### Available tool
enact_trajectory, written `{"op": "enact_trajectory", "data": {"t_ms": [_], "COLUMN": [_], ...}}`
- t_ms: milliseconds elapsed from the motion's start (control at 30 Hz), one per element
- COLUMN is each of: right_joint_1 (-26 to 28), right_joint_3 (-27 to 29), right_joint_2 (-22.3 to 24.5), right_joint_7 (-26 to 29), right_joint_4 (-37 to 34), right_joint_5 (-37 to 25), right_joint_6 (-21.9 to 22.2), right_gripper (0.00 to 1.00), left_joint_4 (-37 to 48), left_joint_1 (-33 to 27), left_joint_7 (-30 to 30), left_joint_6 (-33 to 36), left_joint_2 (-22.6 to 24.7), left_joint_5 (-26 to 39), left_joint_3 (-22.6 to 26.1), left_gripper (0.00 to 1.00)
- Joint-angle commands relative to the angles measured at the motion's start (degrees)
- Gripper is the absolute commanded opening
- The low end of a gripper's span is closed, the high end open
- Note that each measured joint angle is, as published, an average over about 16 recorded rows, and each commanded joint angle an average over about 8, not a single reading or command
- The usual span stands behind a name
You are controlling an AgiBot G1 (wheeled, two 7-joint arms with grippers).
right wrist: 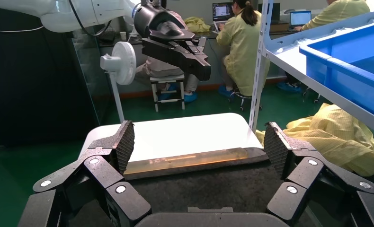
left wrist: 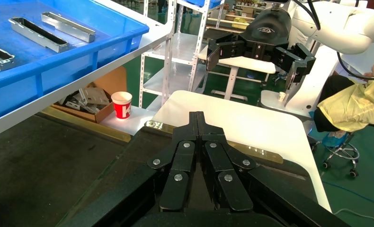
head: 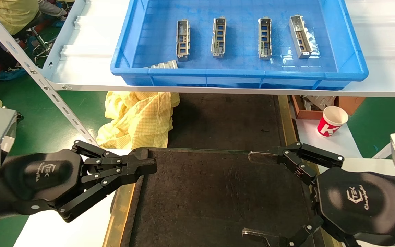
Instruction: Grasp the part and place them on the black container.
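Several grey metal parts lie in a row inside the blue bin (head: 341,65) on the shelf: one part (head: 182,40), a second (head: 219,37), a third (head: 264,38), and more beside them. The black container (head: 211,199) is bare, flat below the shelf between my arms. My left gripper (head: 146,164) is shut and empty over the container's left edge; its tip (left wrist: 197,118) points across the brass strip. My right gripper (head: 254,196) stands wide open and empty over the container's right side, with its pads (right wrist: 126,142) far apart above the rough black surface (right wrist: 199,184).
A yellow cloth (head: 139,120) lies under the shelf, behind the container's left corner. A red and white paper cup (head: 332,120) stands on the white table to the right, near a cardboard box (head: 303,109). A slanted shelf post (head: 39,82) runs down the left side.
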Motion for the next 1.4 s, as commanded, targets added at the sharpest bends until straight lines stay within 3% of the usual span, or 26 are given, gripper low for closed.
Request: {"op": "enact_trajectory", "data": {"t_ms": [33, 233, 400, 433, 667, 733, 1100, 1400], "right_joint_1": [-0.21, 3.34, 10.61, 12.35, 24.87, 28.35, 44.75, 53.22], "right_joint_3": [-0.03, 0.19, -0.45, -0.73, -4.01, -5.26, -11.64, -15.19], "right_joint_2": [0.02, -0.42, -2.12, -2.69, -7.85, -9.56, -19.26, -25.46], "right_joint_7": [-0.04, 1.01, 3.17, 3.63, 5.48, 5.43, 0.87, -1.90], "right_joint_4": [0.02, -0.29, -2.48, -3.29, -12.19, -15.93, -40.95, -56.80], "right_joint_5": [0.03, -0.82, -4.38, -5.41, -14.65, -17.68, -31.85, -38.36], "right_joint_6": [-0.10, 1.46, 4.99, 5.88, 11.70, 13.09, 19.45, 23.42], "right_gripper": [1.00, 1.00, 1.00, 1.00, 1.00, 1.00, 1.00, 1.00], "left_joint_4": [0.00, 0.00, 0.00, 0.00, 0.00, 0.00, 0.00, 0.00], "left_joint_1": [0.00, 0.00, 0.00, 0.00, 0.00, 0.00, 0.00, 0.00], "left_joint_7": [0.00, 0.00, 0.00, 0.00, 0.00, 0.00, 0.00, 0.00], "left_joint_6": [0.00, 0.00, 0.00, 0.00, 0.00, 0.00, 0.00, 0.00], "left_joint_2": [0.00, 0.00, 0.00, 0.00, 0.00, 0.00, 0.00, 0.00], "left_joint_5": [0.00, 0.00, 0.00, 0.00, 0.00, 0.00, 0.00, 0.00], "left_joint_3": [0.00, 0.00, 0.00, 0.00, 0.00, 0.00, 0.00, 0.00], "left_gripper": [0.00, 0.00, 0.00, 0.04, 0.89, 1.00, 1.00, 1.00]}}
